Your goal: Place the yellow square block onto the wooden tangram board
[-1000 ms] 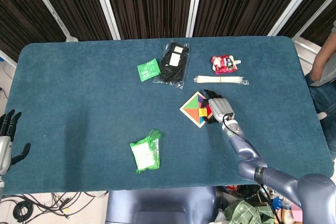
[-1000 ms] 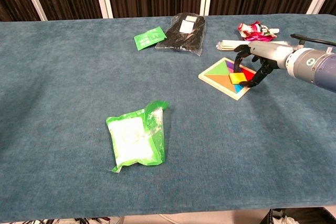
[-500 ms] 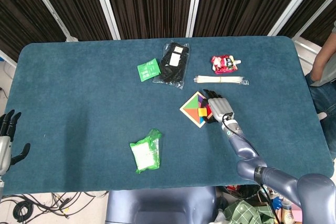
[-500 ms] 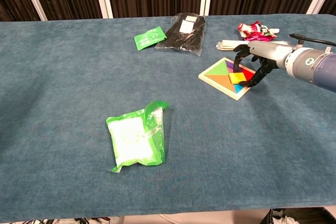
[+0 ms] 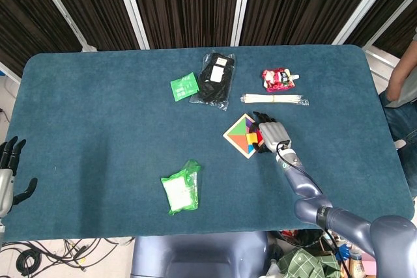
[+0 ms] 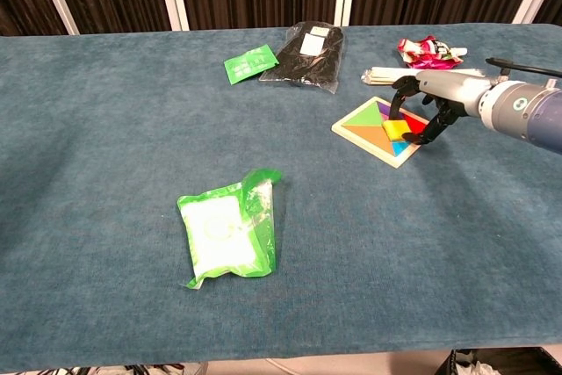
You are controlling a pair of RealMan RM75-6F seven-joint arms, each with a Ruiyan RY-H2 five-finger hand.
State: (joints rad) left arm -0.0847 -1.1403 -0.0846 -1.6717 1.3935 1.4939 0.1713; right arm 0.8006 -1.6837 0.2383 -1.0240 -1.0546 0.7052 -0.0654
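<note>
Item: small yellow square block (image 6: 394, 131). Location: on the square wooden tangram board with coloured pieces (image 6: 367, 128), at the board's right-hand part in the chest view, among the red, blue and orange pieces. In the head view most of its yellow face showed at the left edge of the hand.

Item: right hand (image 6: 428, 109), dark-fingered with a grey back. Location: directly over the right part of the board, fingers curled downward around the block. Condition: fingertips (image 6: 411, 137) lay close against the block's right side, but whether they pinched it or merely stood beside it could not be told from either view.

Change noted: against the frames of a second and half a second before, very little. The block sat in the same spot on the board; the hand kept its place, with at most a slight shift of the fingers at the block's right edge. Judgement: the block appeared already set down on the board, but still tilted and not yet seated in its slot, with settling it in, the letting-go and withdrawal outstanding.

Item: left hand (image 5: 9, 167). Location: at the far left edge of the head view, over the edge of the blue felt-covered table (image 5: 98, 115), well apart from the board. Condition: fingers spread, holding nothing.
</note>
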